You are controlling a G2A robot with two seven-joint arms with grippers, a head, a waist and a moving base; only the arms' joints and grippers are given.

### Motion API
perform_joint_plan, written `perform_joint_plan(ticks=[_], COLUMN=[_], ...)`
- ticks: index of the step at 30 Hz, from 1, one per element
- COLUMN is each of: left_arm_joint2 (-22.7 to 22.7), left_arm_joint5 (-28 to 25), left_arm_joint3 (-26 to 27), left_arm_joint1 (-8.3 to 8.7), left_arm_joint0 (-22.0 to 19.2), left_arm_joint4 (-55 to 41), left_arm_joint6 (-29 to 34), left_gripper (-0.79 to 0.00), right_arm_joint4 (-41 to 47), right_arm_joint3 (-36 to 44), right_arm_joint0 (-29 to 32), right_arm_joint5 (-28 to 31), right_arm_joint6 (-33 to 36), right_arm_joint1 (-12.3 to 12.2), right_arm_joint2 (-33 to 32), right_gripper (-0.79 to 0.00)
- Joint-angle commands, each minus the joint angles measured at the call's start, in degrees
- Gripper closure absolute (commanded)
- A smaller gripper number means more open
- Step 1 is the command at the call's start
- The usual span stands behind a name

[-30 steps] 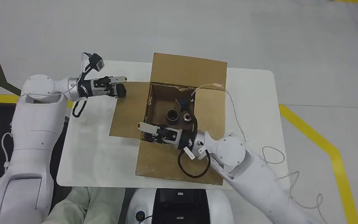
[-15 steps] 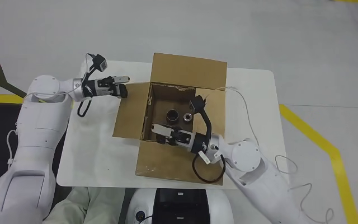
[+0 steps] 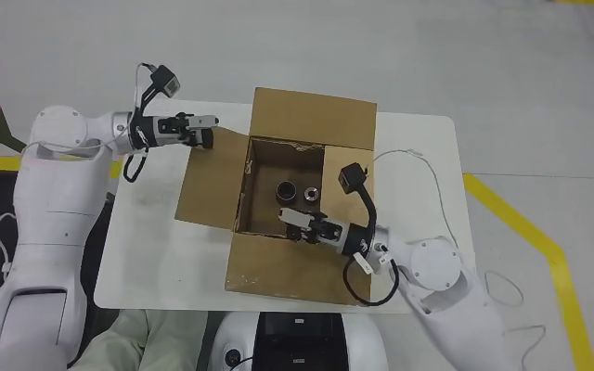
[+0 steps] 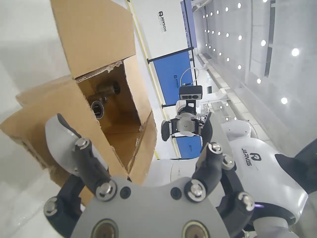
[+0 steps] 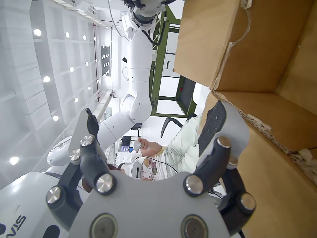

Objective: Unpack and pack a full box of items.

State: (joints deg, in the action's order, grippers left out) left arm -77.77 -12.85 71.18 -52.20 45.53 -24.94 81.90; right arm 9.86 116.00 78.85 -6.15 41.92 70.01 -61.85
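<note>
A brown cardboard box (image 3: 278, 269) is seen on the white rectangular table (image 3: 139, 260), its mouth turned upward and all four flaps folded outward. With the far and near flaps laid out, its long axis runs from the robot's side toward the table's far edge. On the box floor two cylindrical items (image 3: 287, 192) are set side by side.

The left gripper (image 3: 206, 131) is positioned at the far corner of the left flap with its fingers spread wide, part of the flap lying below them unpinched. The right gripper (image 3: 290, 223) is placed at the near rim of the opening, fingers also parted, one ribbed pad (image 5: 213, 122) just beside the cardboard edge.

The table is surrounded by a grey floor crossed by a yellow line (image 3: 520, 232). From above the cylinders' round ends are presented. In the left wrist view their sides are disclosed, together with a white ceiling of round lights (image 4: 272, 38) and blue wall panels (image 4: 171, 70).
</note>
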Motion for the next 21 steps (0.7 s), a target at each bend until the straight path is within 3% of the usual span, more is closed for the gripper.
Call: perform_joint_plan(ticks=[1, 9, 21], left_arm_joint2=[0.82, 5.02, 16.63], left_arm_joint5=[0.33, 1.55, 3.91], left_arm_joint3=[1.28, 5.96, 7.73], left_arm_joint1=[-0.12, -0.77, -3.25], left_arm_joint0=[-0.7, -3.73, -8.06], left_arm_joint4=[0.06, 1.35, 5.13], left_arm_joint6=[-0.32, -1.17, -4.73], left_gripper=[-0.785, -0.785, -0.785], right_arm_joint4=[-0.94, -4.31, -6.32], right_arm_joint3=[1.2, 4.75, 7.58], right_arm_joint0=[1.03, 4.9, 10.1], right_arm_joint5=[0.02, -0.49, -1.16], right_arm_joint6=[0.83, 3.4, 5.1], right_arm_joint1=[-0.31, -1.43, -2.88], right_arm_joint2=[-0.61, -2.5, -6.14], right_gripper=[-0.785, -0.785, -0.785])
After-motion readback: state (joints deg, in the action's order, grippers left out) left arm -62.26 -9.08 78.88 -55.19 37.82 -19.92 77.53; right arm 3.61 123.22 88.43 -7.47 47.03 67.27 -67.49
